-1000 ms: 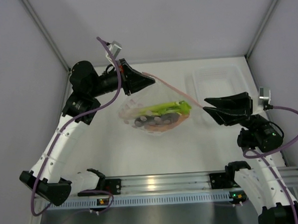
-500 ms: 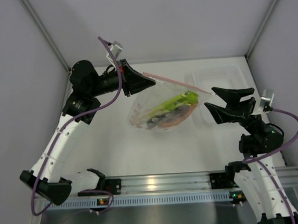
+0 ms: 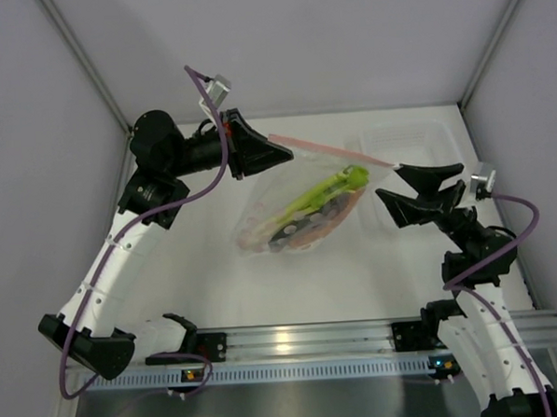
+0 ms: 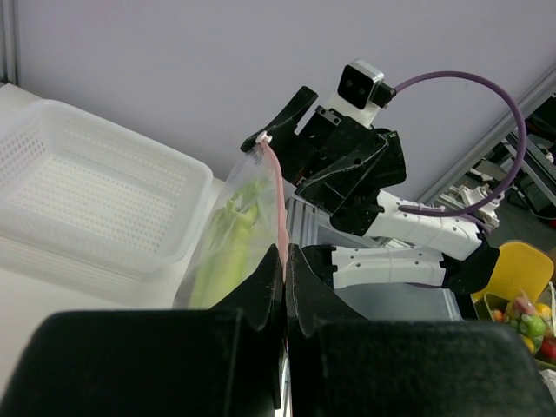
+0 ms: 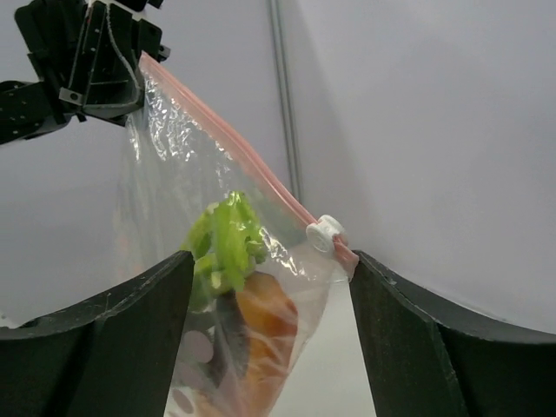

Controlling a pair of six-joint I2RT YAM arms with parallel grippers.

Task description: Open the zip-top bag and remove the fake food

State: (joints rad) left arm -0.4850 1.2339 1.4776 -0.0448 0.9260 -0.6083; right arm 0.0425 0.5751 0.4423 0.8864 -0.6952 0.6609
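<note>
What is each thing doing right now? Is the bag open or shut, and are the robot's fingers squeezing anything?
Bag: hanging in the air, zip looks shut.
Toy food: inside the bag.
Left fingers: shut, pinching the bag's pink zip strip.
Right fingers: open, either side of the white slider, not pinching.
Tray: flat on the table, open side up.

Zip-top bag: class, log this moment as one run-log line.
left gripper: shut on zip-top bag | right gripper: open, near slider | fake food: inside bag

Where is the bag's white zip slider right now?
In the right wrist view, the white slider sits at the pink strip's near end, inside the open right claw.
</note>
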